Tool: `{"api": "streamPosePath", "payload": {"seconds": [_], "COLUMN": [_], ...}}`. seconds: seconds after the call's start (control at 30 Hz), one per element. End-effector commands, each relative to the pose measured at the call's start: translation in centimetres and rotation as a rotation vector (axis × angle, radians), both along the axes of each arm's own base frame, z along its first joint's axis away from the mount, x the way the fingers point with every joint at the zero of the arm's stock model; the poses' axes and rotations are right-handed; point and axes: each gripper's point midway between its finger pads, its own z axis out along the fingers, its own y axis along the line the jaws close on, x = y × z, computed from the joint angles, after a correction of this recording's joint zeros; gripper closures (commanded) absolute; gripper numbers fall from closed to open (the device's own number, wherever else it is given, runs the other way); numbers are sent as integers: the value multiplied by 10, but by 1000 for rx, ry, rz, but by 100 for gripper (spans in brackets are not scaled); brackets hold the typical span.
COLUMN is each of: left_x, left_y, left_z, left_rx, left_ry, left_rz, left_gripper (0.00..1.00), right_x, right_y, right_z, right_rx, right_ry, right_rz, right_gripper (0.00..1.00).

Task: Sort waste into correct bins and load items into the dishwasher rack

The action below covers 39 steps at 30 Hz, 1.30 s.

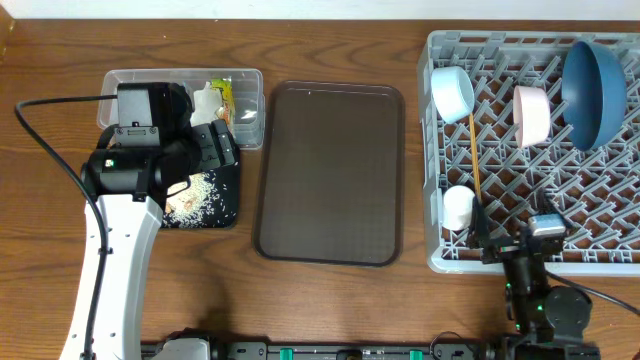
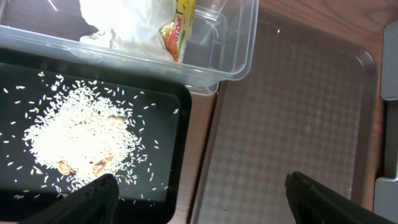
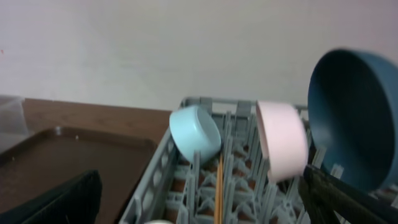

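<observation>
— Where does the waste lie?
— The crumpled tissue (image 2: 124,18) and the yellow-green wrapper (image 2: 177,31) are inside the clear tub (image 2: 242,62). The rice grains (image 2: 81,137) are heaped in the black tray (image 2: 158,106), just beside the tub, with a few brownish bits among them.
— And the left gripper (image 2: 199,199)?
— It hangs over the edge of the black tray nearest the brown serving tray (image 2: 292,112). Its jaws are spread wide with nothing between them.
— The dishes?
— All are in the dishwasher rack (image 1: 436,150). The light blue bowl (image 1: 452,92) stands on edge at the far left. The pink bowl (image 1: 531,115) is beside the dark blue bowl (image 1: 593,90) at the far right. The chopsticks (image 1: 474,150) run from the light blue bowl toward the white cup (image 1: 458,207) at the near left.
— The right gripper (image 3: 199,205)?
— It is low at the rack's near rim, jaws likewise wide apart and empty.
</observation>
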Motion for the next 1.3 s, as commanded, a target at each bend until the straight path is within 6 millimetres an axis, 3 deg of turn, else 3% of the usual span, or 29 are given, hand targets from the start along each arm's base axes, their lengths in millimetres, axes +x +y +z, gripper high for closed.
{"api": "streamPosePath", "payload": {"seconds": [0.0, 0.23, 1.27], "left_x": [3, 3, 3], "left_y": [3, 3, 2], "left_z": [5, 5, 5], "left_rx": [12, 12, 11], "left_ry": [-10, -10, -15], "left_rz": [9, 9, 6], "left_gripper": [12, 12, 12], "right_x": [0, -1, 0], "right_y": [-2, -10, -10], "right_z": [-11, -39, -38], "right_rx": [20, 28, 27], "right_ry": [-4, 93, 90], "right_rz": [-7, -56, -56], "right_gripper": [1, 1, 1]}}
